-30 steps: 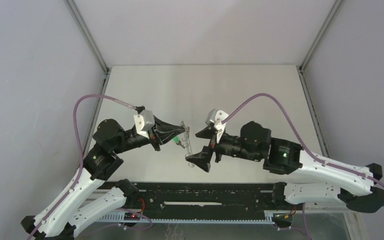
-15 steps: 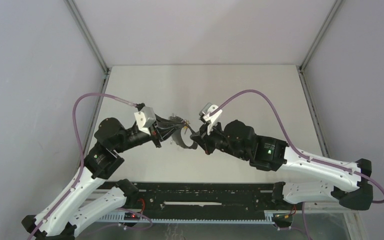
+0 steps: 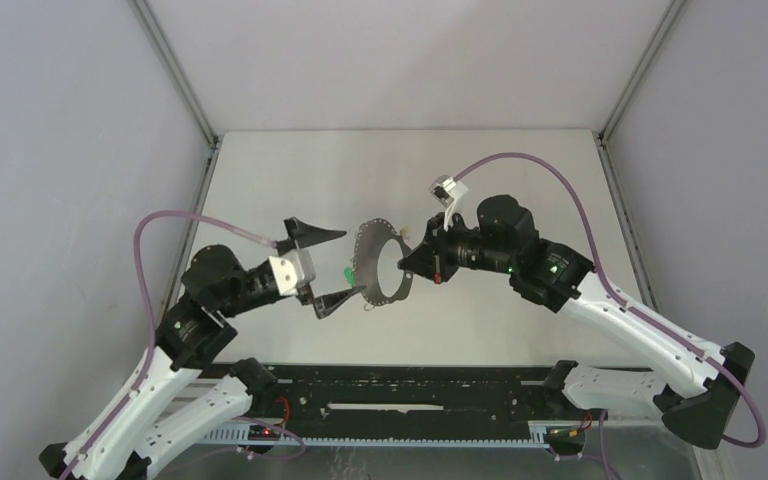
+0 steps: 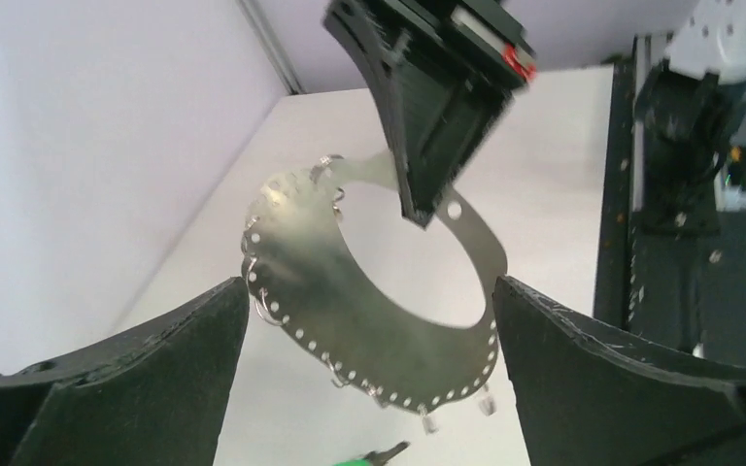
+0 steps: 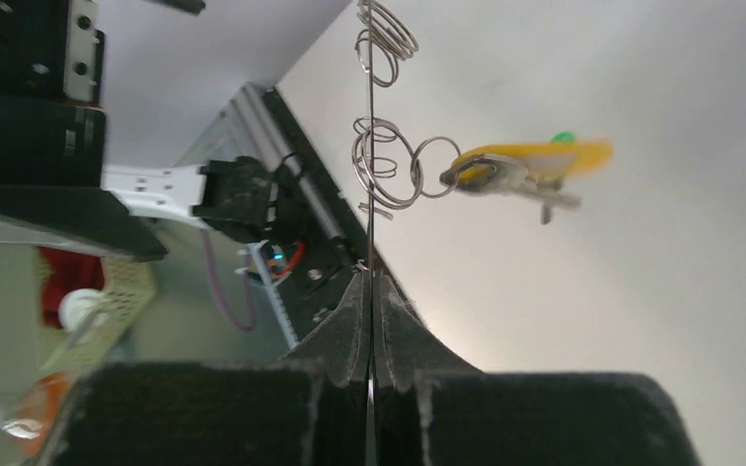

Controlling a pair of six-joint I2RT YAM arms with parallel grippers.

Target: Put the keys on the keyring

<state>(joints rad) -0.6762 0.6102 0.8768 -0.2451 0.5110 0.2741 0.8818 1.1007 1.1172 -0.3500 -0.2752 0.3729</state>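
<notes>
The keyring (image 3: 378,262) is a flat grey oval ring with small loops round its rim, held off the table. My right gripper (image 3: 412,262) is shut on its right rim; in the right wrist view the keyring (image 5: 371,146) runs edge-on between the shut fingers of the right gripper (image 5: 370,286). A yellow key (image 5: 534,160) hangs from a loop on the ring. My left gripper (image 3: 325,267) stands open just left of the ring, touching nothing. From the left wrist, the keyring (image 4: 350,320) lies between and beyond the wide fingers (image 4: 107,388). The green key (image 4: 374,456) shows at the ring's left rim; whether it hangs from it I cannot tell.
The white table (image 3: 520,190) is walled by grey panels left, right and behind, with metal posts at the back corners. A black rail (image 3: 410,385) runs along the near edge between the arm bases. Purple cables (image 3: 530,170) arch over both arms.
My right gripper closed on the keyring and has turned it flat to the camera. My left gripper let go of the ring and opened wide.
</notes>
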